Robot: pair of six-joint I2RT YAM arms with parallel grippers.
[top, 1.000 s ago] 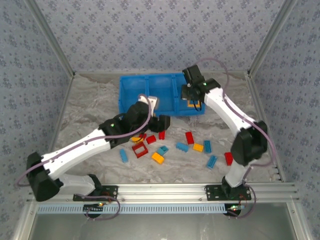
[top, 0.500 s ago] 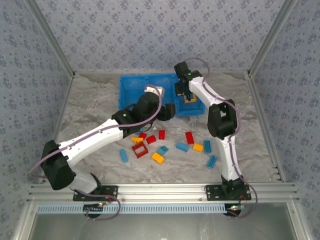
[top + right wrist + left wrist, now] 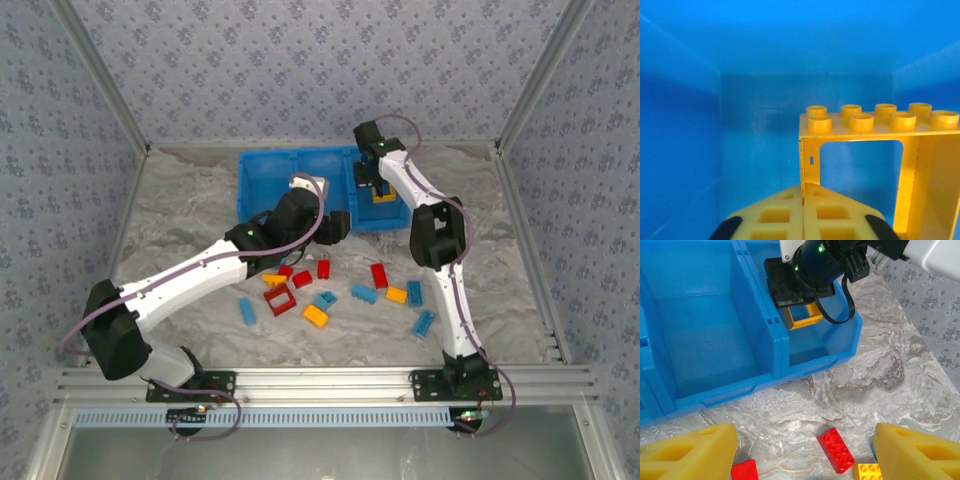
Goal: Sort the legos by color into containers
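The blue bin stands at the back of the table, split into three compartments. My right gripper hangs inside the right compartment, shut on one thin side wall of the orange open frame lego, which stands upright with its studs on top. This frame also shows in the left wrist view. My left gripper hovers open just in front of the bin, its fingers wide apart. A red brick lies on the table below them. Several red, blue and orange legos lie scattered, among them a red frame.
The loose bricks spread across the table's middle: an orange one, a blue one, a red one, blue ones to the right. The bin's middle compartment looks bare. Patterned walls close in the sides and back.
The right arm folded at the elbow and carried the orange frame leftward, lower into the right compartment. My left arm reached forward toward the bin's front wall.
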